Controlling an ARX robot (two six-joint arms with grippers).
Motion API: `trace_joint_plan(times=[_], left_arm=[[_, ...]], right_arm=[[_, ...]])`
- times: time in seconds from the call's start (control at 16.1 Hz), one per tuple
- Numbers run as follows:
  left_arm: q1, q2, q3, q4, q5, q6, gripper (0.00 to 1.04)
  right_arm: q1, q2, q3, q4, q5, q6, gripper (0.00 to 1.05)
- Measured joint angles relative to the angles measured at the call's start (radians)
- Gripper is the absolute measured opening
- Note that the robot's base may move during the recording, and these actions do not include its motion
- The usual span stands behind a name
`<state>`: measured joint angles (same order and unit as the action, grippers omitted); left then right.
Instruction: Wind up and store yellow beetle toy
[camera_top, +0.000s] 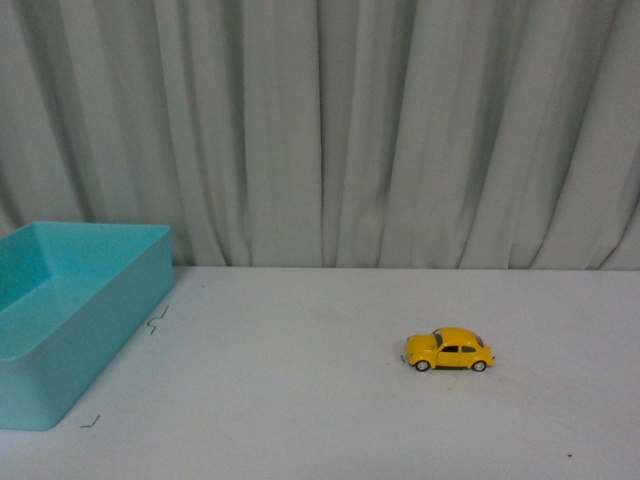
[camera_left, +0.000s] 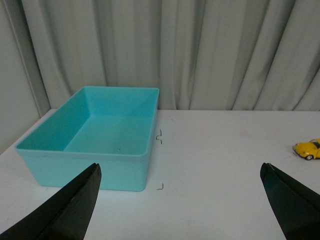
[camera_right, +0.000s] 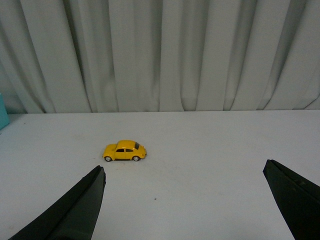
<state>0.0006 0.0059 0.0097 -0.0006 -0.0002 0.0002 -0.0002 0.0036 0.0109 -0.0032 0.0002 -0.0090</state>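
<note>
The yellow beetle toy (camera_top: 449, 350) stands on its wheels on the white table, right of centre in the front view, side-on. It also shows in the right wrist view as the beetle toy (camera_right: 125, 151), ahead of my right gripper (camera_right: 182, 172), which is open and empty, well short of the car. In the left wrist view the toy (camera_left: 307, 149) sits at the picture's edge, far from my left gripper (camera_left: 180, 170), also open with nothing between its black fingers (camera_left: 80, 200). Neither arm appears in the front view.
A turquoise plastic bin (camera_top: 120, 300) stands at the table's left, seen as the bin (camera_left: 100, 167) in the left wrist view, with nothing inside. Small black corner marks (camera_left: 160, 137) lie beside it. A grey pleated curtain (camera_top: 330, 130) closes off the back.
</note>
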Motion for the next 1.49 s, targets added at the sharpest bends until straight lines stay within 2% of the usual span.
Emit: trace_joint_plan(times=[1.49], left_arm=[[0.0,0.0,0.0,-0.003,0.0,0.0,0.98]], right_arm=[[0.0,0.0,0.0,-0.001,0.0,0.0,0.98]])
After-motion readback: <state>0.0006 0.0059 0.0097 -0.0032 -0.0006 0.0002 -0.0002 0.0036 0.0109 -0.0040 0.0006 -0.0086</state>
